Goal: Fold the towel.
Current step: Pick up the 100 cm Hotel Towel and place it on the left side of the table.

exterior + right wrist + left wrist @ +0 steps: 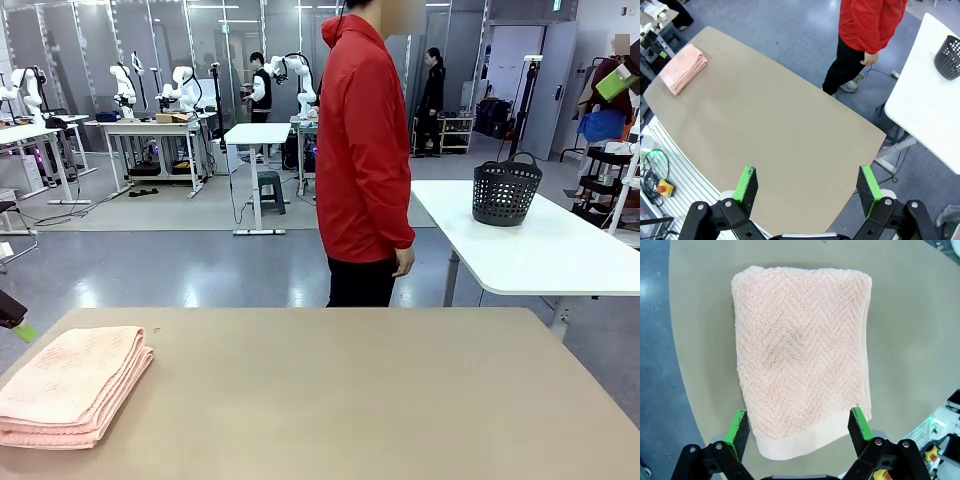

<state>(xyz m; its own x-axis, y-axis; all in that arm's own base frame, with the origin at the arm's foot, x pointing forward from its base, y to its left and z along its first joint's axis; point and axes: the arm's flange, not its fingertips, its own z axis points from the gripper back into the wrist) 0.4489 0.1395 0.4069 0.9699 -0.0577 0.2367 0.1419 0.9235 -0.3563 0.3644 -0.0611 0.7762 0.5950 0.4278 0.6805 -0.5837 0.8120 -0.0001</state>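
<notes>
Several neat layers make up the towel (72, 385) at the lower left of the bench (350, 400). Both sets of fingers, left (799, 426) and right (807, 186), are wide and empty; lift away slowly so no layer slips.

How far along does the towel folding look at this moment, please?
Done: the towel lies folded in stacked layers at the table's left edge. In hand: nothing; the left gripper hovers above it with jaws open, and the right gripper is open too. Left: seemingly nothing.

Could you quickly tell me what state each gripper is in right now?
Left gripper: open, above the folded towel, holding nothing.
Right gripper: open, holding nothing.
</notes>
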